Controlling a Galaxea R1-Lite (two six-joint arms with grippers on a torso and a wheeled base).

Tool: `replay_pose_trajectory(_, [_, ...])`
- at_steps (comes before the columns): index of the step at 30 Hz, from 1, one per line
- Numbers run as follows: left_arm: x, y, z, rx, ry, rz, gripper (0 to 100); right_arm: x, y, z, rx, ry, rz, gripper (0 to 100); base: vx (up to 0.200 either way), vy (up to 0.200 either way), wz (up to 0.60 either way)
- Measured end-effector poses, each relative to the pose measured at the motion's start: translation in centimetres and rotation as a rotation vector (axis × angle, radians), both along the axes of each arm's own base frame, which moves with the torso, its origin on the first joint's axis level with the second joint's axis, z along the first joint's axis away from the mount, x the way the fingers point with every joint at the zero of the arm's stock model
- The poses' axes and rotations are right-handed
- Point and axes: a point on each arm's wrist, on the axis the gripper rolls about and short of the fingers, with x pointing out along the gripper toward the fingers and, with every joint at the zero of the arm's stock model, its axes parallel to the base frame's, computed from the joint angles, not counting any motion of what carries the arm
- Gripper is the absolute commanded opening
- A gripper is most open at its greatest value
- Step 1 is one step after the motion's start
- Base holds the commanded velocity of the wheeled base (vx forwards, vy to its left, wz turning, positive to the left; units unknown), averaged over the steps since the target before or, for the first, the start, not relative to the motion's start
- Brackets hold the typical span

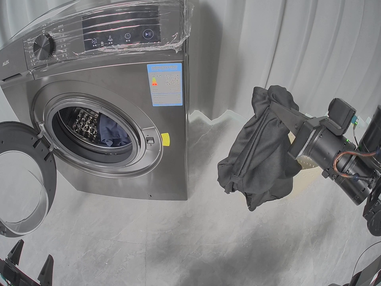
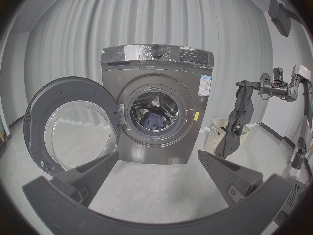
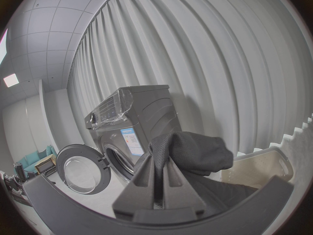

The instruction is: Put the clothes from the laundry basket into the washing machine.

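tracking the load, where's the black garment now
In the head view the garment hangs from the right hand, right of the washer, by the basket.

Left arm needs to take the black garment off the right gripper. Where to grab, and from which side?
Probably the bunched lower part of the black garment, hanging free below the right gripper, which is shut on its top fold. Bring the open left gripper in from the washing machine side: the right arm blocks the other side.
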Motion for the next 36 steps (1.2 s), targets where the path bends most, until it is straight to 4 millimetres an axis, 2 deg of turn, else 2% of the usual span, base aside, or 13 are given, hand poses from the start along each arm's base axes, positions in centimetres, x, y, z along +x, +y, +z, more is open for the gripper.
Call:
replay_pose_trajectory(9, [0.00,0.00,0.01,0.000,0.000,0.000,100,0.06,0.02,-0.13,-0.002,0.003,-0.002,0,-0.200,0.000,0.00])
replay_pose_trajectory(15, [0.00,0.00,0.01,-0.001,-0.001,0.002,100,0.07,0.09,-0.30,-0.007,0.010,-0.001,0,0.000,0.000,0.00])
replay_pose_trajectory(36, [0.00,0.00,0.01,-0.001,-0.001,0.000,100,0.18,0.18,-0.53,-0.012,0.017,0.001,0,0.000,0.200,0.00])
